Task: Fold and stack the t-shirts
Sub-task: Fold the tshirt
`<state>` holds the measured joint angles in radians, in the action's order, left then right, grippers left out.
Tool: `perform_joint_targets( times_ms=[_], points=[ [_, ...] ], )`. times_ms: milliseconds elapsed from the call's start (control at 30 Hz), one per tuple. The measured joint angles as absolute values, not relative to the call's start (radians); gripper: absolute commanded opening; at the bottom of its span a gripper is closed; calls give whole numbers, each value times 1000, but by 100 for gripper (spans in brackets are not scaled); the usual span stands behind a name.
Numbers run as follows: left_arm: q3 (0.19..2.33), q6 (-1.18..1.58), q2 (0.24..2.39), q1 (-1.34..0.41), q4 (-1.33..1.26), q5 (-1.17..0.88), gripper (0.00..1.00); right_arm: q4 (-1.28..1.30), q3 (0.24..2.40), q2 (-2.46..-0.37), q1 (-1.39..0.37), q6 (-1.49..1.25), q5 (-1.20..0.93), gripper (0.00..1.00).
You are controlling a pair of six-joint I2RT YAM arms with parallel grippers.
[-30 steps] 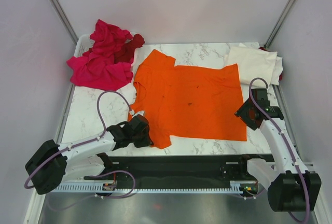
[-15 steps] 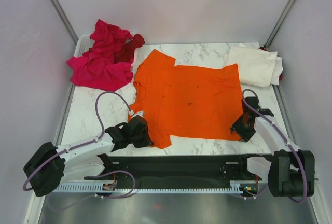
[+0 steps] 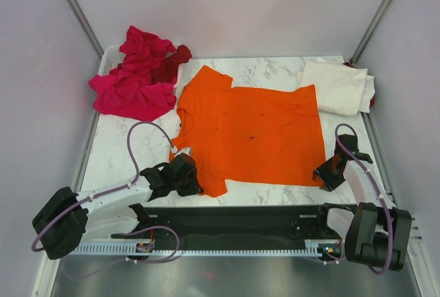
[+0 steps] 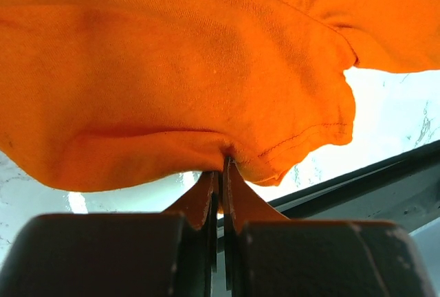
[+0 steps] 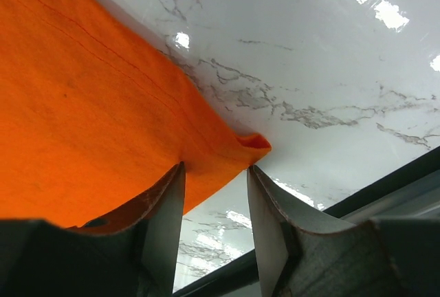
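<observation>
Orange t-shirt (image 3: 251,135): one item, spread flat on the marble table (image 3: 130,146), mid-table. Collar and sleeves point to the left, the straight hem to the right. Cloth mostly smooth, with a few small dark marks near the middle.

Left gripper (image 3: 185,173): at the shirt's near-left sleeve, close to the table's near edge. In the left wrist view the left gripper (image 4: 221,163) has both fingers pressed together, pinching a small fold of the orange t-shirt (image 4: 172,70) at the stitched sleeve edge. Cloth is gathered and puckered at the pinch.

Right gripper (image 3: 328,173): at the shirt's near-right corner. In the right wrist view the right gripper (image 5: 215,168) has its fingers spread apart, and the hem corner of the orange t-shirt (image 5: 82,111) lies in the gap between them, its tip slightly curled. Whether the fingers touch the cloth cannot be told.

Cream-white t-shirt (image 3: 337,85): one item, folded, at the far right corner of the table, just beside the orange shirt's far-right corner.

Magenta-pink t-shirts (image 3: 130,84): crumpled heap at the far left corner, spilling out of a white basket (image 3: 106,60); number not countable.

Dark red t-shirt (image 3: 175,63): bunched at the heap's right side, touching the pink cloth.
</observation>
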<state>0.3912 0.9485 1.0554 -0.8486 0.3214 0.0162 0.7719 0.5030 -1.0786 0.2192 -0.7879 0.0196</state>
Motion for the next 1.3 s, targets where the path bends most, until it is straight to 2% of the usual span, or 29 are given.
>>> perform_joint_targets(
  times_ms=[200, 233, 300, 333, 467, 833, 1300],
  points=[
    [391, 948, 1066, -848, 316, 16, 2, 755, 494, -1060, 229, -788, 22, 49],
    [391, 948, 1069, -848, 315, 16, 2, 753, 492, -1060, 234, -788, 22, 46],
    [391, 948, 1070, -847, 313, 16, 2, 749, 491, -1060, 248, -783, 17, 36],
    [391, 948, 1071, -847, 311, 15, 2, 745, 489, -1060, 255, -778, 15, 20],
    [392, 948, 1075, -847, 306, 14, 2, 721, 474, -1048, 267, -765, -4, 0],
    [422, 934, 963, -841, 359, -64, 2, 723, 460, -928, 269, -744, -75, 0],
    [525, 936, 717, -839, 708, -76, 2, 825, 502, -757, 269, -725, -128, 0]
  ],
)
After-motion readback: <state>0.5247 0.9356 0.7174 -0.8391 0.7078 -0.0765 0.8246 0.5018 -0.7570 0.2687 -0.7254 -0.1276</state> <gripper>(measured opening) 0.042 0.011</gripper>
